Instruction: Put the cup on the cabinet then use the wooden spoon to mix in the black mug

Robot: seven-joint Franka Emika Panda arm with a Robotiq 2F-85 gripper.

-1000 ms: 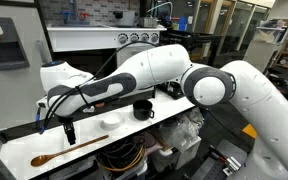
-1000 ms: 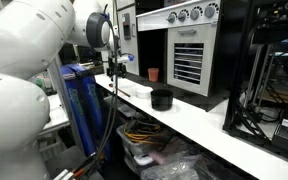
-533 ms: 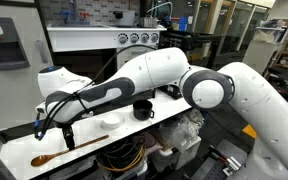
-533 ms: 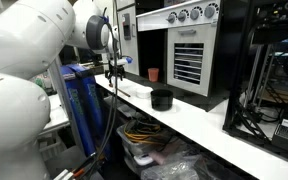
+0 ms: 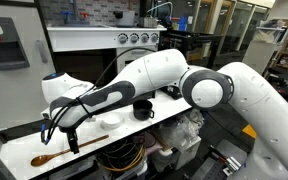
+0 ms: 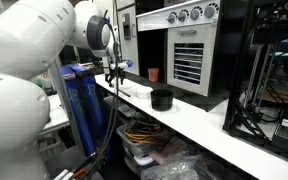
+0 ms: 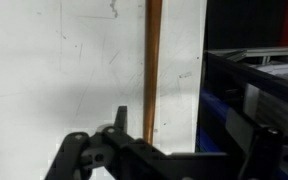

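ok so the gripper (image 5: 72, 143) is hanging right over the handle of the wooden spoon (image 5: 49, 156), which lies flat on the long white counter (image 5: 14, 150) with its oval bowl end toward the near edge in an exterior view. in the wrist view the spoon's handle (image 7: 152, 60) runs straight up the frame across the white counter (image 7: 64, 70). the gripper (image 7: 184, 135) comes in from the bottom, and the one finger (image 7: 120, 122) i can make out clearly sits just to the side of the handle. the jaws are spread wide with nothing in them. can't tell for sure if a finger is brushing the wood, it looks just apart.

the black mug (image 5: 142, 109) is upright further along the counter, well apart from the spoon, with a small white bowl (image 5: 112, 118) between the two. same black mug (image 6: 162, 98) shows up in the other angle too, with the gripper (image 6: 113, 90) further back along the counter.

the orange-red cup (image 6: 153, 74) stands upright behind the mug, at the foot of a dark opening under a knobbed panel. i can't tell which ledge it's actually resting on. the white-framed cabinet (image 5: 84, 33) is along the back behind the arm.
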